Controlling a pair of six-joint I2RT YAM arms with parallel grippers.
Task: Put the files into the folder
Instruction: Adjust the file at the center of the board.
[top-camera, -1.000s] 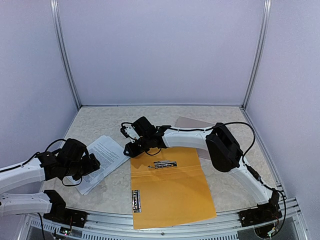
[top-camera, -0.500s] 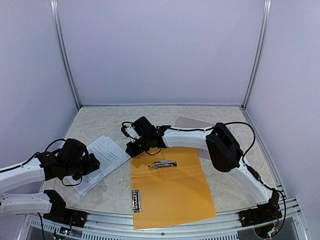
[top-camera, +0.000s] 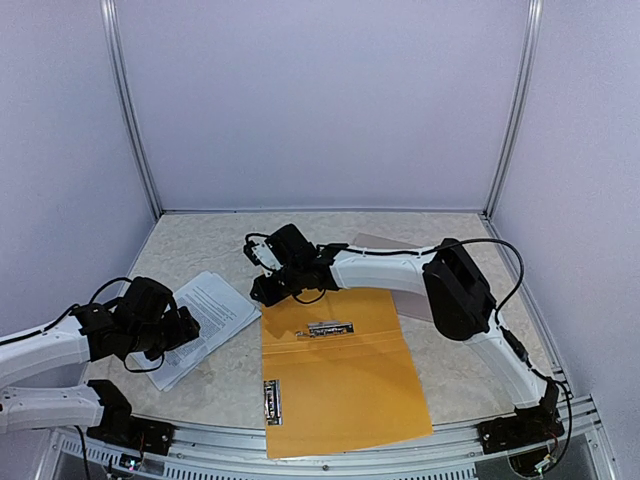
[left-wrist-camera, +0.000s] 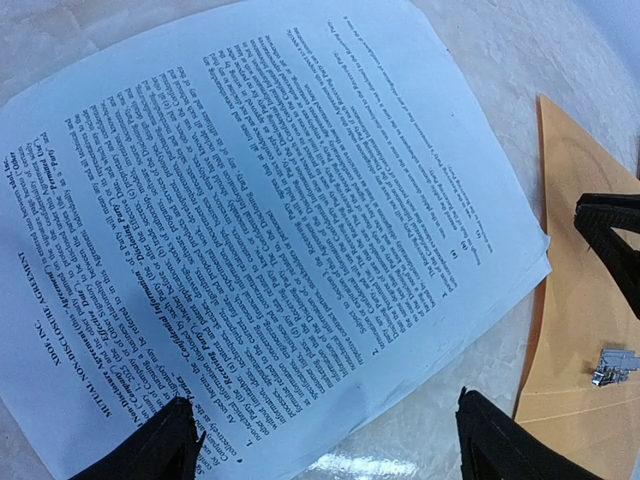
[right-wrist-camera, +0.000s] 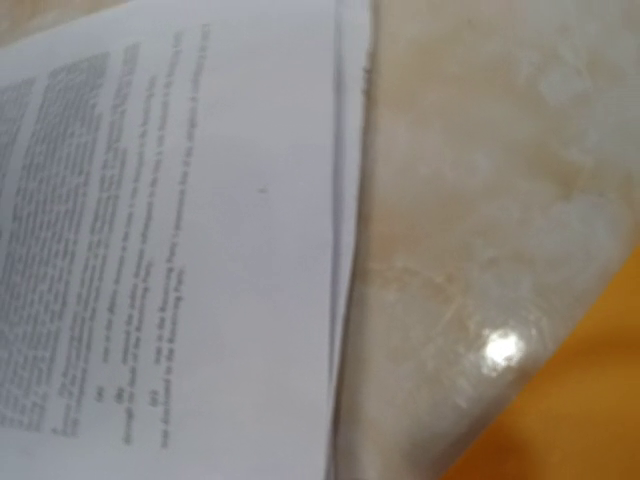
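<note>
Hovering low over the near end of the files (left-wrist-camera: 250, 230), the left gripper (left-wrist-camera: 335, 440) has its fingers (left-wrist-camera: 165, 445) spread wide and pinches nothing. One tip sits over the paper's near margin and the other over bare table (top-camera: 200, 250) beside it. That wide stance looks like a readiness to straddle the stack's edge rather than a grip.

The files are a small stack of white printed sheets lying flat on the marbled table, left of the orange folder (top-camera: 345, 380) and turned at an angle to it. One corner reaches the folder's left edge. None of the stack is inside the folder yet, so the task seems to be at its beginning.

The folder lies open and flat, with one metal clasp (top-camera: 330, 327) near its middle and another (top-camera: 272, 400) at its left side, probably so the pages can slide straight on. A taupe cover (top-camera: 380, 243) sits behind it, partly hidden by the right arm.

The right arm stretches across the table to bring the right gripper (top-camera: 268, 285) down at the folder's far left corner, just beside the stack's far edge. Its wrist view shows only layered sheet edges, table and a sliver of orange. Its fingers do not appear there, so I cannot tell whether they are together or apart. Being so close to that edge suggests it means to catch or nudge the sheets toward the folder.
</note>
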